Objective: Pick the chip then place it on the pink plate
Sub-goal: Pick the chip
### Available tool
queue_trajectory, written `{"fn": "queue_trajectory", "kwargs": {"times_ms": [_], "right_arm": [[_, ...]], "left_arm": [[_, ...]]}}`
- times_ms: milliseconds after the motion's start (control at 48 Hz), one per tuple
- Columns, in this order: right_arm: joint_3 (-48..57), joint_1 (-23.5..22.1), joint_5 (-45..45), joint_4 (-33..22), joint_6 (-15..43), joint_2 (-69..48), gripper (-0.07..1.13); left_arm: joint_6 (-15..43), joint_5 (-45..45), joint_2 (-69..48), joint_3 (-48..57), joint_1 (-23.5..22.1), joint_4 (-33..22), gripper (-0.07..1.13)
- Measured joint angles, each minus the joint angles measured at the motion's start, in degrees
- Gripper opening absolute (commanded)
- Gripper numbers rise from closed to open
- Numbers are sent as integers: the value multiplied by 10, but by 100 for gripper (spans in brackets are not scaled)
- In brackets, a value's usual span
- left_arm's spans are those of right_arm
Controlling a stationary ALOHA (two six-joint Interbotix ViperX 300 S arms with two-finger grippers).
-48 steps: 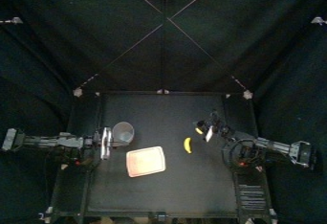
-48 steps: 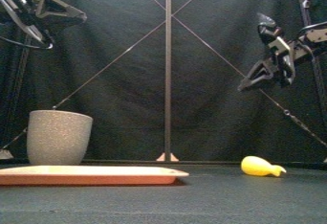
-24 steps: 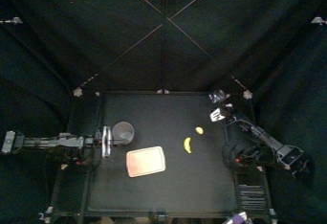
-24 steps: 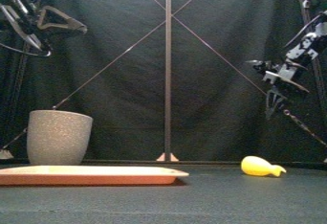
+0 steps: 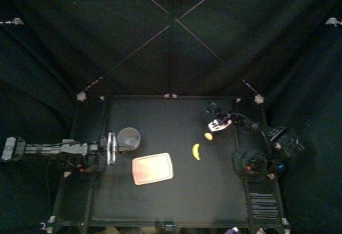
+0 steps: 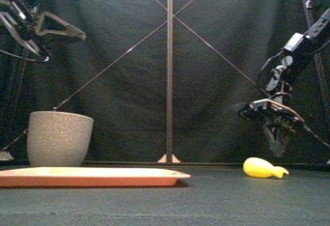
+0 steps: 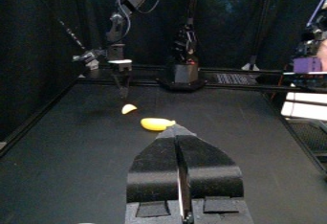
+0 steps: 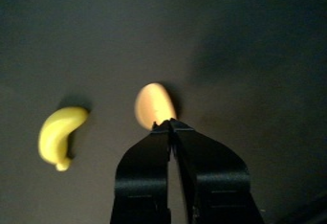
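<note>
Top view: the small orange-yellow oval chip (image 5: 210,136) lies on the table, well apart from the flat pink tray (image 5: 152,168) — not yet picked, so lifting and placing remain. The right gripper (image 5: 214,125) hovers just beside it.

Front view: the chip is not visible.

Left wrist view: the left gripper (image 7: 179,144), jaws together, is empty.

Right wrist view: jaws pressed together, empty, over the chip — its long axis roughly follows the jaws' line.
</note>
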Motion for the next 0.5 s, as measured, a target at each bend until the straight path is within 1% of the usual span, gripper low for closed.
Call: {"fn": "queue_trajectory", "kwargs": {"times_ms": [62, 125, 167, 229, 312, 375, 438, 500], "right_arm": [[-1, 9, 15, 54, -44, -2, 34], [0, 11, 31, 111, -83, -8, 43], [1, 8, 39, 149, -111, -14, 52], [9, -2, 47, 185, -139, -20, 64], [18, -24, 49, 207, -159, -24, 80], [22, -39, 48, 209, -163, -25, 91], [25, -53, 48, 207, -163, -25, 97], [26, -59, 43, 200, -163, -25, 98]], "left_arm": [[0, 0, -1, 3, 1, 0, 4], [0, -1, 0, 6, 1, 0, 4], [0, -1, 0, 9, 1, 0, 4], [-1, -1, -1, 11, 2, 0, 4], [-3, -1, -1, 16, 2, 0, 4], [-3, -1, -1, 18, 2, -1, 4], [-4, -1, 0, 18, 2, -3, 4], [-4, -1, -1, 18, 2, -5, 4]]}}
